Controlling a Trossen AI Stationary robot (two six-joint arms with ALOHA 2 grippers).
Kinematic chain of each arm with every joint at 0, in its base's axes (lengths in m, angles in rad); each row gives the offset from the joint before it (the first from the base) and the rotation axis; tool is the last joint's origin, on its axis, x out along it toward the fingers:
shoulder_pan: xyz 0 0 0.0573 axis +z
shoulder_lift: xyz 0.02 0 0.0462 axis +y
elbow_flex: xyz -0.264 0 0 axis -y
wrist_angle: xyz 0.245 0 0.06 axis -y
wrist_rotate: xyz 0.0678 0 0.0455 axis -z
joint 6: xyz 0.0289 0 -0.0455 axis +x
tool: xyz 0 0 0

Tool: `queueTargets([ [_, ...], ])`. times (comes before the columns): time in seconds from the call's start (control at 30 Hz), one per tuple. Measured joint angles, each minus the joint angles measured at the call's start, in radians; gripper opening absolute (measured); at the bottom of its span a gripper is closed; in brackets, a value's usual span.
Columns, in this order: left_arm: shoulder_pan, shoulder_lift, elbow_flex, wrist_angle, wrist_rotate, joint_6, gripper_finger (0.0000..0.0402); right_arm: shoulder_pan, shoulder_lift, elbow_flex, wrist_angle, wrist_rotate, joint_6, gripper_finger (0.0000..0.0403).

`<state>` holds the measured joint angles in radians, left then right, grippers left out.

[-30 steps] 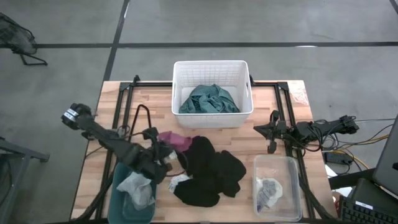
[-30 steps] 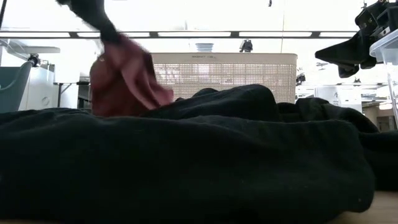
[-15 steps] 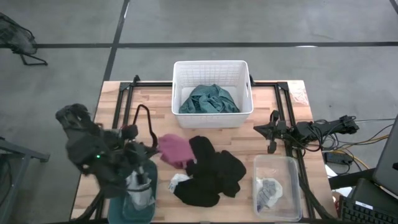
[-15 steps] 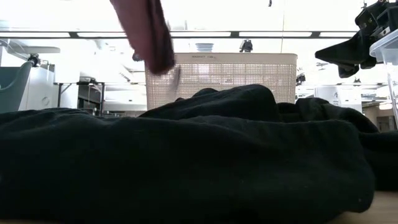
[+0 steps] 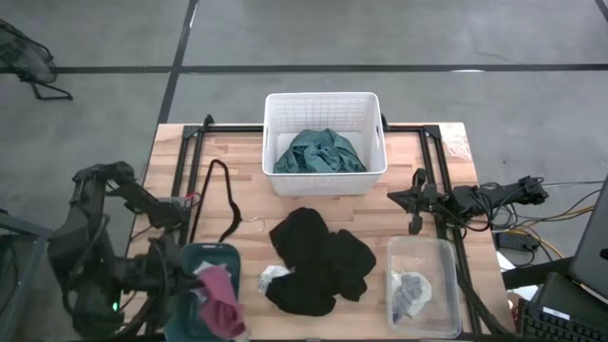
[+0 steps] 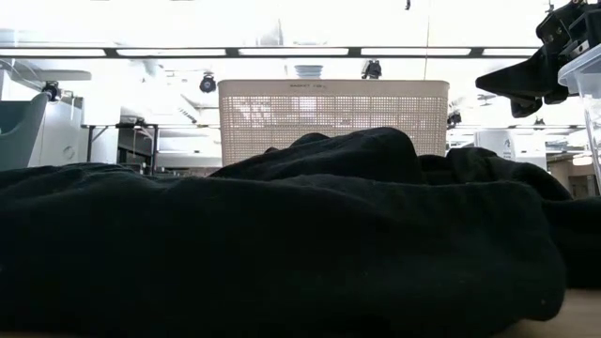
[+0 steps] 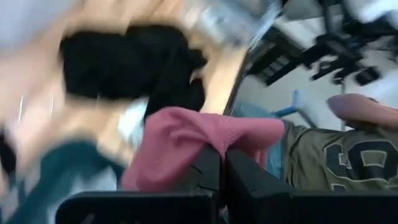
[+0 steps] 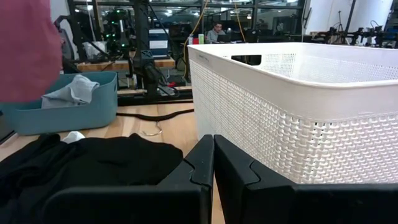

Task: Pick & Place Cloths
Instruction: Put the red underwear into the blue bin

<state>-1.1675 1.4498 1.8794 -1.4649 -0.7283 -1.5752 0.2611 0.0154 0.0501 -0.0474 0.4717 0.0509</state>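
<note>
One cloth in transit: left gripper (image 7: 221,163) clenched on maroon-pink cloth (image 5: 220,296) over teal tub (image 5: 195,255), table's 7 o'clock. Next: release. Right gripper (image 8: 213,149) closed, idle at 3 o'clock.

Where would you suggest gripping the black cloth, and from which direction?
Probably from straight above, pinching the raised fold at the upper left of the black cloth. It lies spread and crumpled on the table, so a bunched ridge gives the fingers fabric to close on.

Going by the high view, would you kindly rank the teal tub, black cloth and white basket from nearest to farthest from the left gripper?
Left gripper holds the maroon cloth.
1. Teal tub, directly beneath.
2. Black cloth, mid-table.
3. White basket, far edge.
</note>
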Motion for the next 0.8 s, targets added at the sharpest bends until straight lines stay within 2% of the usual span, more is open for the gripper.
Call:
queueTargets([
  [0.17,-0.080,0.028,-0.082,-0.112,0.177,-0.424,0.0005,0.000,0.000,0.000,0.000,0.000,0.000,0.0009],
  [0.3,-0.117,0.027,-0.163,-0.108,0.299,-0.620,0.0005,0.000,0.000,0.000,0.000,0.000,0.000,0.0009],
  [0.37,-0.120,0.026,-0.188,-0.107,0.380,-0.646,0.0005,0.000,0.000,0.000,0.000,0.000,-0.002,0.0009],
  [0.43,-0.121,0.025,-0.211,-0.106,0.391,-0.647,0.0005,0.000,0.000,0.000,0.000,0.000,0.000,0.0009],
  [0.57,-0.118,0.019,-0.277,-0.104,0.216,-0.558,0.0008,0.000,0.000,0.000,0.000,0.000,0.000,0.0009],
  [0.6,-0.116,0.019,-0.296,-0.103,0.198,-0.557,0.0010,0.000,0.000,0.000,0.000,0.000,0.000,0.0009],
  [0.8,-0.110,0.019,-0.456,-0.053,0.348,-0.571,0.0011,0.000,0.000,0.000,0.000,0.000,-0.002,0.0009],
])
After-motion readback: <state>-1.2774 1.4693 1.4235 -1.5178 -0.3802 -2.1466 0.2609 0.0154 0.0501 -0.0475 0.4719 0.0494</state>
